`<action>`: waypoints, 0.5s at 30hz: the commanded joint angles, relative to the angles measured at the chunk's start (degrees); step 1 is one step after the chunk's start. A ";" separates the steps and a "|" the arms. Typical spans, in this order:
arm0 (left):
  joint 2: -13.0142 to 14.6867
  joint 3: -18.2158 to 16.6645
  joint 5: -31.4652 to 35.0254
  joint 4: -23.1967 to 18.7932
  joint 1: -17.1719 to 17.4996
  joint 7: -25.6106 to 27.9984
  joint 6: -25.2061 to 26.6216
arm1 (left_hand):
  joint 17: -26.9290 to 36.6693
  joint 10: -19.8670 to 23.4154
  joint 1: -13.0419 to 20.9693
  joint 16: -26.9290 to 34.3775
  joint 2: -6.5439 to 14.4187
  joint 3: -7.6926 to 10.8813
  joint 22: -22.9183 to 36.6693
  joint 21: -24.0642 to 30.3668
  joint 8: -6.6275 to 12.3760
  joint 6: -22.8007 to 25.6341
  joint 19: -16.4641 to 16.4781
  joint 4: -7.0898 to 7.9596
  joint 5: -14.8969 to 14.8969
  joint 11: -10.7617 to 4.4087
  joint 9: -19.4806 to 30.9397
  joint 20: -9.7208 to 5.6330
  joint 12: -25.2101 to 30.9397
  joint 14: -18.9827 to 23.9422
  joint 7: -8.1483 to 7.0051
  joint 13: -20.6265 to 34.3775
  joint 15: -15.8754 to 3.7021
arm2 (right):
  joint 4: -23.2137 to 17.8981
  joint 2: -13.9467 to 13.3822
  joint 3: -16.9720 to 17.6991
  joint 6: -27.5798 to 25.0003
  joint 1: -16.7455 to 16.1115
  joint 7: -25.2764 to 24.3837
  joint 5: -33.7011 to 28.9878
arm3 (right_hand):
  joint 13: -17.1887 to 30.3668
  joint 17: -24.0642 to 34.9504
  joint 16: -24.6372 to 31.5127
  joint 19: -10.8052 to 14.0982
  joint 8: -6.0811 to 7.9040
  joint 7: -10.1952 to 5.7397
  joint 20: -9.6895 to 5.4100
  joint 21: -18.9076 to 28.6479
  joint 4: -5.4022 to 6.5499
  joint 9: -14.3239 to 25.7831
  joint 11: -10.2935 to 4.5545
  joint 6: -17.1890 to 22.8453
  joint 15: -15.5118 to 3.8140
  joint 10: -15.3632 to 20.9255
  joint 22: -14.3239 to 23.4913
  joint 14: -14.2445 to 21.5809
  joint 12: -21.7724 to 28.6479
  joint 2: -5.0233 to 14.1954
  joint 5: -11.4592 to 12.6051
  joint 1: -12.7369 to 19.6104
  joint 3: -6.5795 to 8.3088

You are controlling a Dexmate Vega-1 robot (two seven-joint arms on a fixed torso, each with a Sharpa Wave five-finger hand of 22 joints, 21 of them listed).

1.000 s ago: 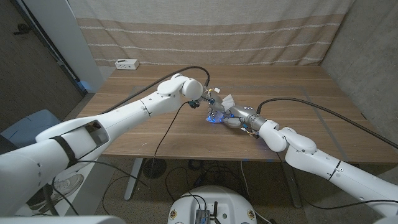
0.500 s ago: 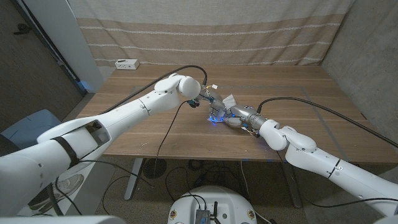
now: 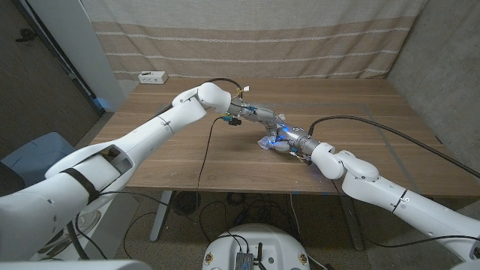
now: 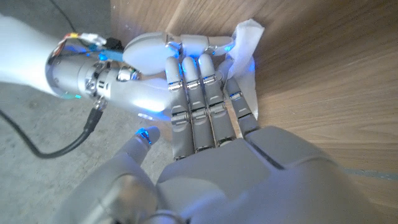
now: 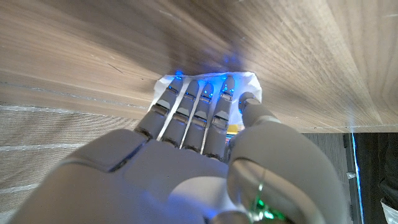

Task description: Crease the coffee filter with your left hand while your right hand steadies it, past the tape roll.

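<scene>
Mid-crease, I'd judge: coffee filter (image 3: 271, 142) at table (image 3: 360, 112) center, right hand (image 3: 289, 139) from 4 o'clock pressing it with straight close-set fingers, left hand (image 3: 259, 114) from 10 o'clock extended over it; fold unconfirmed.

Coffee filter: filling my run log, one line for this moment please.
coffee filter on table | right hand presses it | left hand fingers above it

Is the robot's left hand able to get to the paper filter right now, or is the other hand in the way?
Probably yes. The left hand already lies over the right hand, its fingers above the coffee filter. The right hand presses on much of the filter, yet a white edge sticks out free.
</scene>
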 commanded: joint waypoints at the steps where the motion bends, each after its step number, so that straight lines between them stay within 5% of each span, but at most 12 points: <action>1: 0.48 -3.71 -20.27 1.66 1.06 -0.36 -4.61 | 0.22 -0.22 -0.18 0.02 1.17 -0.20 0.07 0.48 0.40 0.03 0.85 0.13 0.01 0.01 0.49 0.00 0.43 0.22 -0.04 0.41 0.05 | 0.26 0.40 -0.31 -0.36 0.74 0.54 0.42 | 0.06 0.32 0.21 0.25 -0.38 -0.47 0.03 0.01 -0.33 0.23 -0.01 -0.36 -3.10 0.22 0.16 -0.30 -0.16 0.18 -0.22 0.39 0.14; 7: 0.01 -6.25 -27.32 2.51 2.72 -1.29 -5.12 | 0.21 -2.36 0.52 -0.59 1.25 0.24 -0.15 0.42 -0.02 -1.33 0.29 -0.85 0.17 0.02 1.21 0.39 0.00 -1.54 -0.17 1.10 -0.28 | 0.28 0.52 0.02 -0.16 0.65 0.19 1.38 | 0.10 0.67 0.35 0.01 -1.26 -2.21 0.43 -0.17 -0.32 0.26 -0.36 -2.08 -3.02 -1.77 0.18 -0.57 -1.18 0.16 -0.32 0.21 0.00; 13: 2.03 -9.00 -25.52 -2.10 7.04 7.19 -10.01 | -0.57 -8.59 1.21 -3.78 0.73 0.71 -0.63 -0.04 -2.70 -7.38 -2.23 -2.75 0.37 -0.53 2.08 0.63 -1.77 -8.02 -4.30 2.05 -0.71 | -0.19 0.59 1.20 -0.34 0.00 -0.07 4.11 | 0.19 0.96 0.23 -0.26 -2.58 -3.44 1.06 -0.36 0.10 0.33 -0.72 -6.84 -2.67 -4.83 0.23 -1.16 -2.21 -0.06 -0.37 -0.71 -0.35; 15: 2.36 -9.55 -24.94 -2.97 8.29 9.62 -11.25 | -1.37 -12.75 1.44 -5.78 0.44 0.78 -0.98 -0.70 -4.94 -11.45 -4.30 -3.72 0.49 -1.19 1.36 0.97 -3.58 -11.62 -5.53 1.82 -1.21 | -0.47 0.44 1.58 0.18 -0.26 -0.60 4.80 | 0.20 0.98 0.17 -0.38 -2.54 -3.45 1.17 -0.41 0.19 0.34 -0.81 -7.02 -2.54 -5.20 0.23 -1.32 -2.30 -0.13 -0.39 -0.89 -0.44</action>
